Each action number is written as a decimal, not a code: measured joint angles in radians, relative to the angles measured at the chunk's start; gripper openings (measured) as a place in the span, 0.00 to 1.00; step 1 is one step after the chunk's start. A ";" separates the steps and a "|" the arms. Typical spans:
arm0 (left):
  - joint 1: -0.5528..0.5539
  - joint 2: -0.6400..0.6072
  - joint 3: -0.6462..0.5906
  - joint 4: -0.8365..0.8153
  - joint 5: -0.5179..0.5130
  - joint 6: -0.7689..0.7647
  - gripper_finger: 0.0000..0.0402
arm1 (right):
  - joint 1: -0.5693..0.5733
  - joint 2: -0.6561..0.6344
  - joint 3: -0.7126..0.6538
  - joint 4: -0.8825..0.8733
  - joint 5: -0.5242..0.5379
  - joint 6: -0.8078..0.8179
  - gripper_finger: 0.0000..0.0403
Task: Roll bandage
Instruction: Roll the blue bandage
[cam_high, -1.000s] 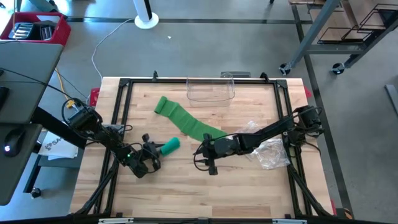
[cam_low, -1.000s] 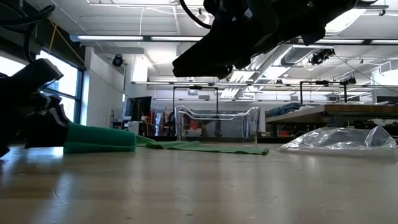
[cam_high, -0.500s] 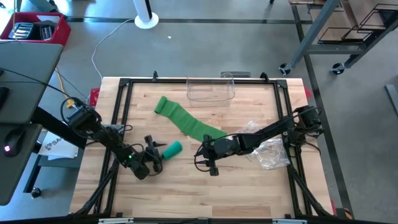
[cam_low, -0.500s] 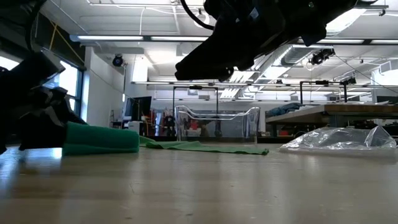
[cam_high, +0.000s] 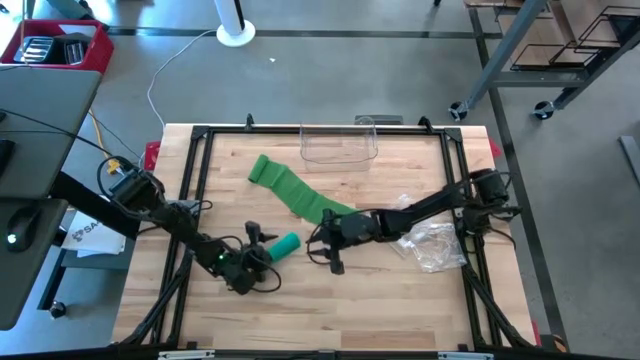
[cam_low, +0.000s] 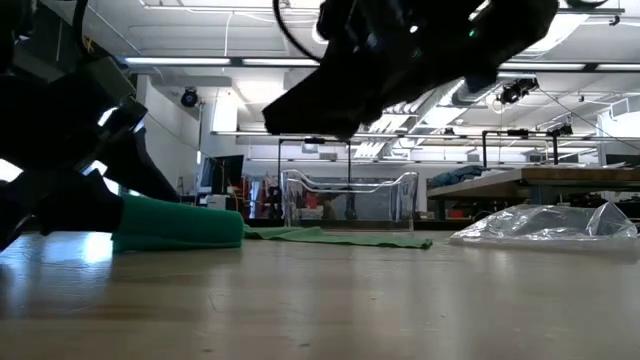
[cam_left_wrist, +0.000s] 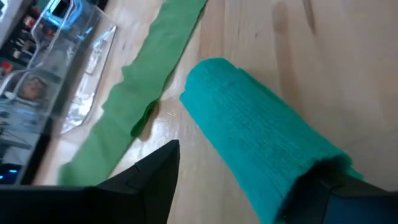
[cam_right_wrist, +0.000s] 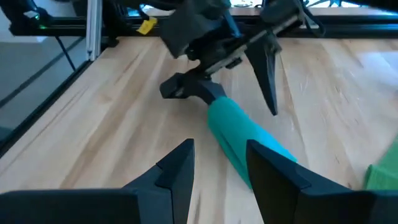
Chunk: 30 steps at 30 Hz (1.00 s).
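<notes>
A: Since a second ago the left gripper (cam_high: 262, 262) has slid along the bench (cam_high: 400, 310) toward its middle, and its fingers (cam_left_wrist: 149, 180) have spread; the rolled bandage (cam_high: 285, 243) has shifted a little to the right with it.

B: So the fingers are open now, one in the roll's end and the other clear beside it, rather than clamping it?

A: Yes. The roll lies loose on the wood, left of centre, with a separate flat strip lying between it and the clear tray (cam_high: 338, 146) at the far edge.

B: Then the risk is plain: with nothing pinching it, the roll may spring loose and unwind.

A: Or skid sideways if a finger nudges it.

B: And the right gripper (cam_high: 330, 250)?

A: Just right of the roll, fingers parted and empty, over the flat strip. If it comes down crooked it could drag the strip askew, giving an uneven roll. The plastic bag (cam_high: 430, 245) lies near the right edge.
</notes>
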<state>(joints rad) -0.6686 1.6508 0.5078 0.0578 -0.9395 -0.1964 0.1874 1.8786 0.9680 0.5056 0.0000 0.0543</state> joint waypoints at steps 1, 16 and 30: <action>0.004 0.000 0.008 -0.026 -0.002 0.006 0.56 | -0.011 0.017 0.001 0.021 -0.020 0.014 0.34; 0.040 0.000 0.070 -0.150 0.042 0.139 0.67 | -0.073 0.309 0.336 -0.077 -0.083 -0.098 0.34; 0.005 -0.003 0.072 -0.286 0.029 0.007 0.68 | -0.121 0.461 0.560 -0.337 -0.133 -0.164 0.34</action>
<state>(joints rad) -0.6637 1.6483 0.5797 -0.2283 -0.9106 -0.1893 0.0669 2.3398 1.5280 0.1681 -0.1330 -0.1097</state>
